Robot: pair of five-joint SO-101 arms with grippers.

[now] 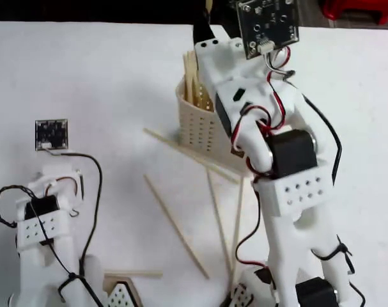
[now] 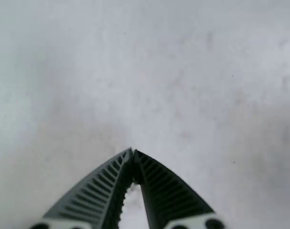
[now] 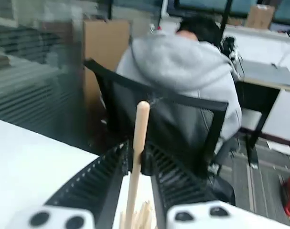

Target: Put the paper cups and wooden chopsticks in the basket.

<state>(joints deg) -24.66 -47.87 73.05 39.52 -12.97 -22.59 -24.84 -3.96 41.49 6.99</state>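
A white perforated basket (image 1: 197, 128) stands at the back middle of the table with a bundle of wooden chopsticks (image 1: 194, 80) upright in it. My right gripper (image 3: 136, 150) hangs above the basket, shut on one chopstick (image 3: 141, 129) that points up between its fingers; the tops of the basket's chopsticks (image 3: 140, 217) show below it. In the high view the right gripper (image 1: 203, 32) is at the basket's far rim. Several loose chopsticks (image 1: 176, 225) lie on the table in front of the basket. My left gripper (image 2: 133, 151) is shut on nothing, over bare table.
The left arm (image 1: 43, 217) sits folded at the front left, away from the basket. The right arm (image 1: 289, 179) stretches over the table's right half and covers part of the loose chopsticks. A short chopstick (image 1: 133, 274) lies near the front edge.
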